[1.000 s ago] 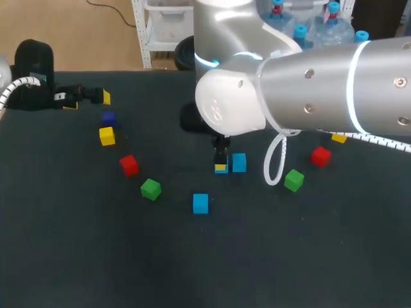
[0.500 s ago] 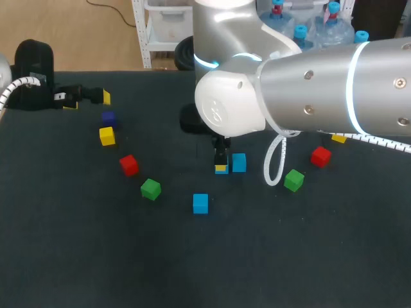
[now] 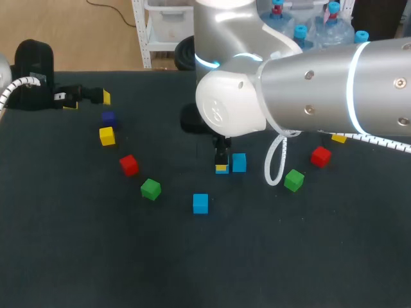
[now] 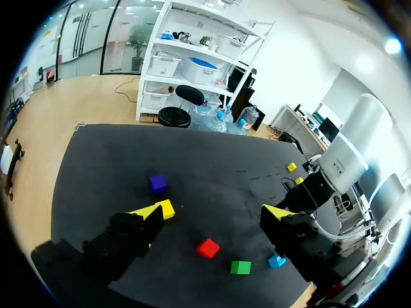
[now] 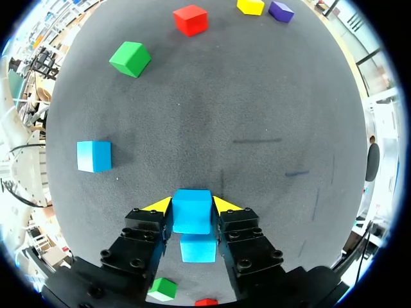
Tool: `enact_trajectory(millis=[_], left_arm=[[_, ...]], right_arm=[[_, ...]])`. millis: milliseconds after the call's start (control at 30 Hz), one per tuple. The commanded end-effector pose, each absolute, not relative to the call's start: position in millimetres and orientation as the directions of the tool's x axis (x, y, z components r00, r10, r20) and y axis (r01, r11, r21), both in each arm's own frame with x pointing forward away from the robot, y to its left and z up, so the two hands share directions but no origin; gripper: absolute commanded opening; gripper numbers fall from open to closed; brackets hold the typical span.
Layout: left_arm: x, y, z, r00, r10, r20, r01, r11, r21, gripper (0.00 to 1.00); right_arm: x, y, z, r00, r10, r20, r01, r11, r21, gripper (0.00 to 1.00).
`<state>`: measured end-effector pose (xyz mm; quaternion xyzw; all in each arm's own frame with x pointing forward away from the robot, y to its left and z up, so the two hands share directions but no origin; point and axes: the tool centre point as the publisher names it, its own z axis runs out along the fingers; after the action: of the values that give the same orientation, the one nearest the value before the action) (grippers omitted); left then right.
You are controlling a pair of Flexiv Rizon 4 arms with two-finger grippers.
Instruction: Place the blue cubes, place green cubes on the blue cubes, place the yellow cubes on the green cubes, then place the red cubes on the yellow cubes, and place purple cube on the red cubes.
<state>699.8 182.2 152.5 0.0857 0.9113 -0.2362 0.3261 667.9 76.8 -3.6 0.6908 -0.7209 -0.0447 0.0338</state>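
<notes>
**Head view.** On the dark matte table (image 3: 64,256) I count two small green cubes, two red, two yellow, one purple, and two blue in plain sight. The right gripper (image 3: 221,165) points down near the table's middle. The near blue cube (image 3: 239,162) sits just beside it at three o'clock, and the loose blue cube (image 3: 200,203) lies at seven. The left green cube (image 3: 151,189) and left red cube (image 3: 129,165) lie towards nine o'clock. The left yellow cube (image 3: 107,136) and the purple cube (image 3: 108,118) lie at ten. The right green cube (image 3: 294,180) is at four and the right red cube (image 3: 320,156) at three. The right yellow cube (image 3: 339,138) is at two, half hidden under the arm. The left gripper (image 3: 90,97) sits far out at ten o'clock, well apart from everything but the purple cube and the left yellow cube.

**Left wrist view.** The left gripper (image 4: 215,210) has its fingers spread wide with nothing between them. One yellow cube (image 4: 166,208) lies right by one tip and the purple cube (image 4: 157,183) at eleven o'clock. One red (image 4: 207,248), one green (image 4: 240,267) and one blue (image 4: 277,260) show in the gap.

**Right wrist view.** Three blue cubes show here. The right gripper (image 5: 191,205) is clamped from both sides on the held blue cube (image 5: 191,217). The near blue cube (image 5: 198,249) lies under the gripper and the loose one (image 5: 94,156) at ten o'clock. Ahead are green (image 5: 130,59) at eleven, red (image 5: 191,19) at twelve, and yellow (image 5: 251,6) and purple (image 5: 280,11) at one.
</notes>
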Motion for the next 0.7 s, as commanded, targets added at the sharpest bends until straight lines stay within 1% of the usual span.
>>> enact_trajectory(millis=[33,700], left_arm=[[699.6,184.2,151.0,-0.769,0.001,-0.640,0.318,0.868,-0.381,1.00],[699.6,184.2,151.0,-0.769,0.001,-0.640,0.318,0.868,-0.381,1.00]], right_arm=[[667.6,75.8,-4.5,-0.045,-0.999,-0.016,-0.993,0.043,0.107,0.00],[674.3,76.6,-4.1,-0.037,-0.999,-0.021,-0.994,0.035,0.099,0.00]])
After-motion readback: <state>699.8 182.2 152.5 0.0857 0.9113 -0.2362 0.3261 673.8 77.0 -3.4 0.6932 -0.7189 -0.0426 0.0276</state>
